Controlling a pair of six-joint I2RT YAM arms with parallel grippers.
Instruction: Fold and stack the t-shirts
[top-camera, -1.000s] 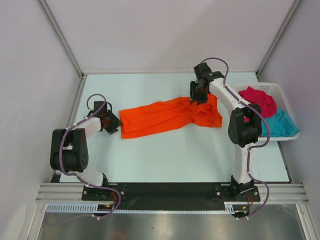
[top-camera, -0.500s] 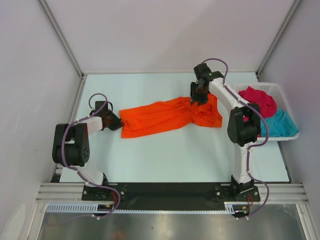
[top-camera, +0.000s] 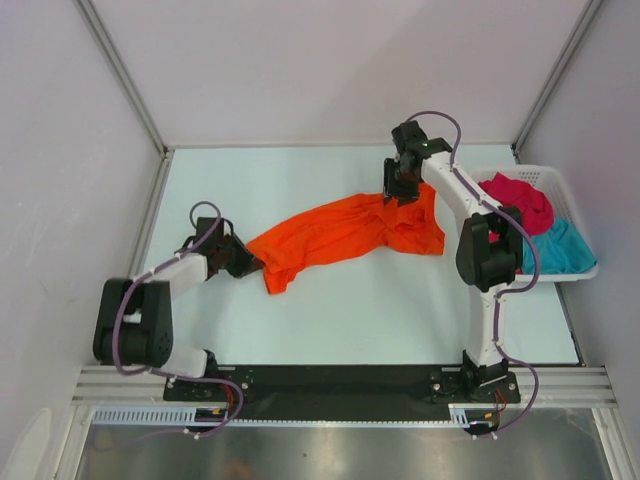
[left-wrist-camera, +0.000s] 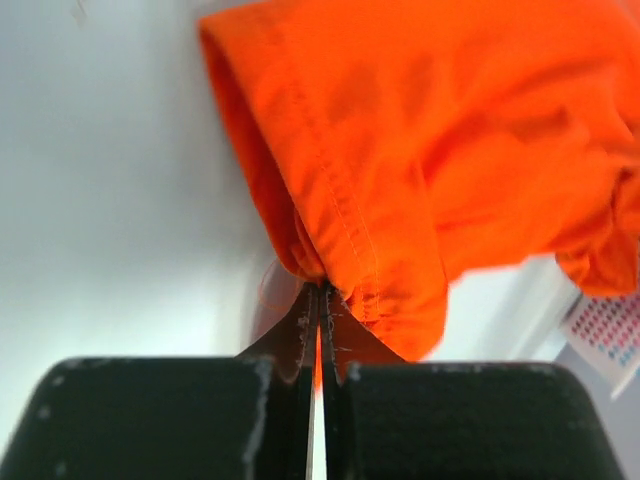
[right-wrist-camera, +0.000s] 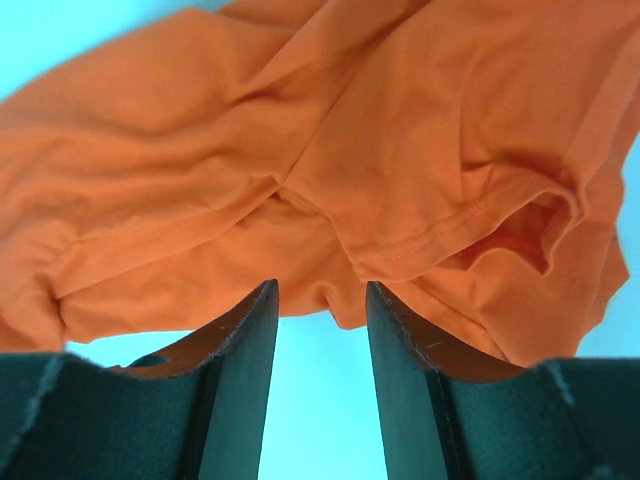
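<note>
The orange t-shirt (top-camera: 340, 228) lies stretched across the table's middle, rumpled at its right end. My left gripper (top-camera: 250, 262) is shut on its left hem corner (left-wrist-camera: 330, 280); the cloth bunches at the fingertips. My right gripper (top-camera: 397, 190) is open at the shirt's far right edge, its fingers (right-wrist-camera: 250, 330) apart above the orange cloth (right-wrist-camera: 300, 180). The crimson t-shirt (top-camera: 518, 198) and the teal t-shirt (top-camera: 560, 248) lie crumpled in the white basket (top-camera: 548, 173).
The basket stands at the table's right edge beside the right arm. White walls and metal rails (top-camera: 120, 75) close in the table at back and sides.
My left gripper has moved right and toward the near edge, pulling the shirt's left hem with it; that end now narrows into a point. My right gripper has barely moved.
</note>
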